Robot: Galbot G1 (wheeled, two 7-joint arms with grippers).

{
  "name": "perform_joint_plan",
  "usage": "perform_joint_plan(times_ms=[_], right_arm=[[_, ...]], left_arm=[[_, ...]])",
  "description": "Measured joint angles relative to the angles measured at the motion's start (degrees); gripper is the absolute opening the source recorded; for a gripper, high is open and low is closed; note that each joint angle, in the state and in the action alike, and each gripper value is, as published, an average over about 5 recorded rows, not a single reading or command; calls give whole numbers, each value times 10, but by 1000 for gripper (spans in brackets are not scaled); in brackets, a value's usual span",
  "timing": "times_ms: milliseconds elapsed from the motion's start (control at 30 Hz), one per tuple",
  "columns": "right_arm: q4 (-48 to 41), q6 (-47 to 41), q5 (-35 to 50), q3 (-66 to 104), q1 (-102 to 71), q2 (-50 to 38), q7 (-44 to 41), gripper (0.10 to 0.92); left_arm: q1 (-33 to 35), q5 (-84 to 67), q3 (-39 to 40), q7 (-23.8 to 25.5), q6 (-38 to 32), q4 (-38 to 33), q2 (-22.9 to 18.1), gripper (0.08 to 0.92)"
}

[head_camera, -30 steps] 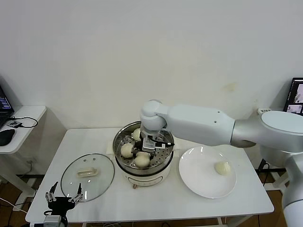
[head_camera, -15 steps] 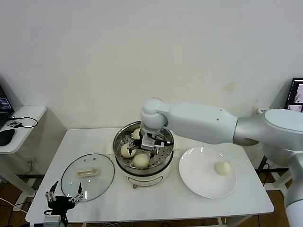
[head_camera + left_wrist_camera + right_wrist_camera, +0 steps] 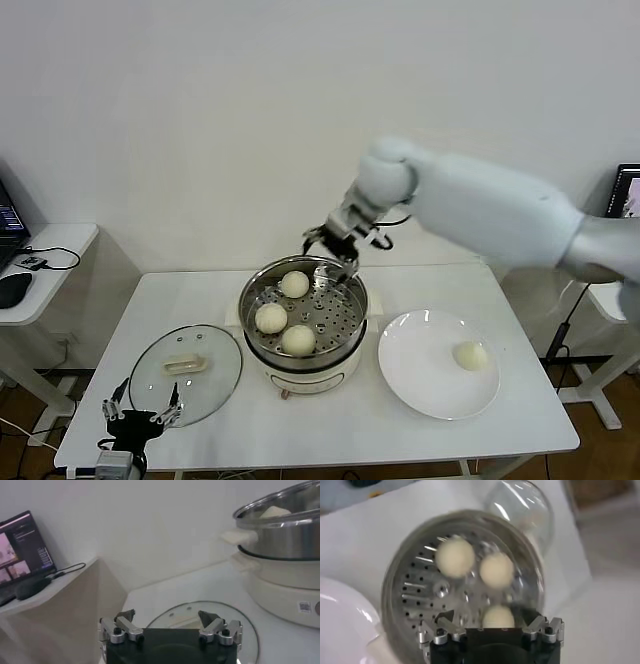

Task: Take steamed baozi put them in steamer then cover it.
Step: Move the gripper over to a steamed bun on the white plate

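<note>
- Right end effector (image 3: 334,252) hangs above the back rim of the steamer (image 3: 252,318), fingers spread, nothing in them; right wrist view looks straight down into the steamer (image 3: 395,580) past the released end effector (image 3: 490,630).
- Left end effector (image 3: 140,415) parked at the desk (image 3: 330,420) front edge, on the far side of the cover (image 3: 218,385) from the steamer; fingers spread, empty. Left wrist view: end effector (image 3: 170,630) low over the cover (image 3: 250,640), steamer (image 3: 285,545) beyond.
- Step in hand, judged: fetch the last baozi (image 3: 470,355) from the plate (image 3: 410,370) beside the steamer.
- Doing it well: come down over the bun from above, fingers wide, close gently since the dough is likely soft, lift clear of the steamer rim, drop it in the bare patch of tray on the plate side.
- Count: baozi 4 – three in the steamer (image 3: 294,284) (image 3: 270,318) (image 3: 298,340), one on the plate.
- Steamer 1, cover 1 (flat on the desk, not yet on), plate 1.
- End effectors 2, both unclenched.
</note>
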Motion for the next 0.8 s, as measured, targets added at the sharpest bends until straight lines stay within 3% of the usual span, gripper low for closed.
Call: perform_joint_plan(times_ms=[333,800], right_arm=[[17,-129,-12,56,-60,-111,-26,823],[12,-158,-143,161,-236,-186,-45,823]], left_arm=[[1,-1,7,3,2,-5,2,823],[10,2,8,4,2,5,-2,823]])
